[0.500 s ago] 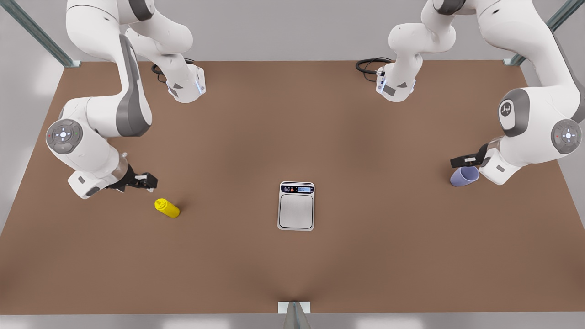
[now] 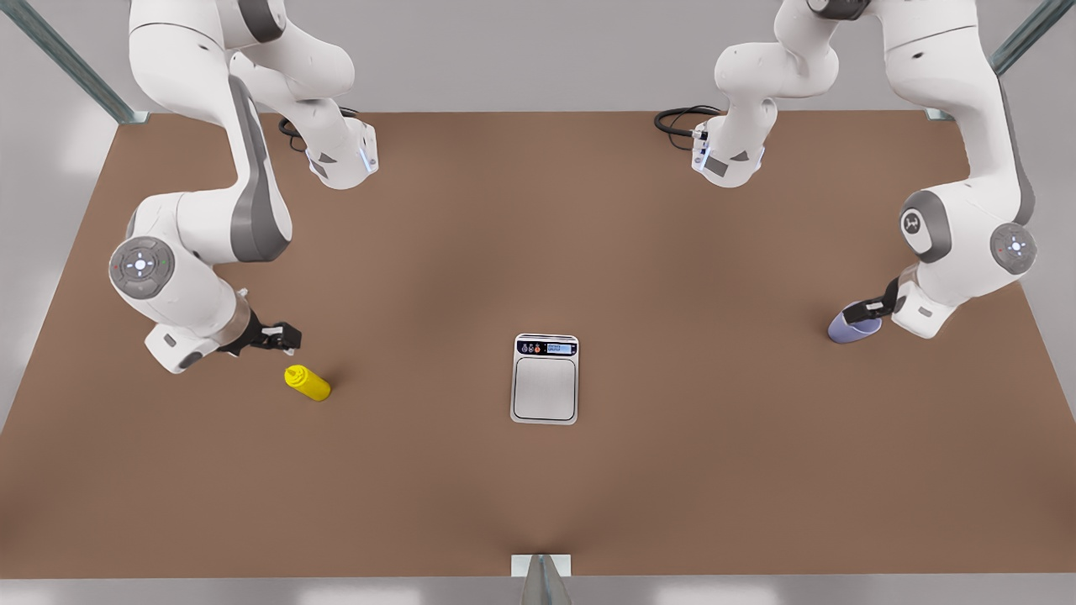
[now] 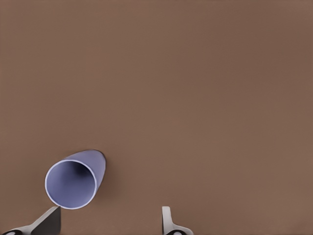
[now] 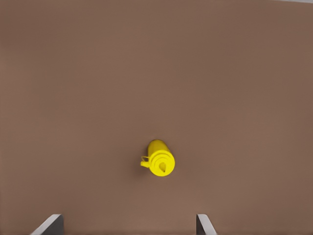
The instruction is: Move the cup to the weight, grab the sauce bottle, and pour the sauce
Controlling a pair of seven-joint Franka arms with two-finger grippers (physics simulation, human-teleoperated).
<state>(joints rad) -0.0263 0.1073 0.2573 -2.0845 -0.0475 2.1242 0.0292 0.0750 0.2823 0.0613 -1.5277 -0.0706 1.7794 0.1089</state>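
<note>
No step of the task is seen to be finished: the cup (image 2: 851,328) stands at the front view's right of the counter (image 2: 538,504), well apart from the weight (image 2: 545,379), which is bare. The left tool (image 2: 866,311) is held just over the cup, spread wide and empty. The right tool (image 2: 282,336) is likewise spread and empty beside the sauce bottle (image 2: 308,382), so moving, picking up and pouring all remain.

Lavender cup (image 2: 852,329), yellow sauce bottle (image 2: 308,382), silver weight (image 2: 545,388).

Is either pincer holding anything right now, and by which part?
Nothing is held. The left pincer is open by the cup; the right pincer is open near the sauce bottle.
</note>
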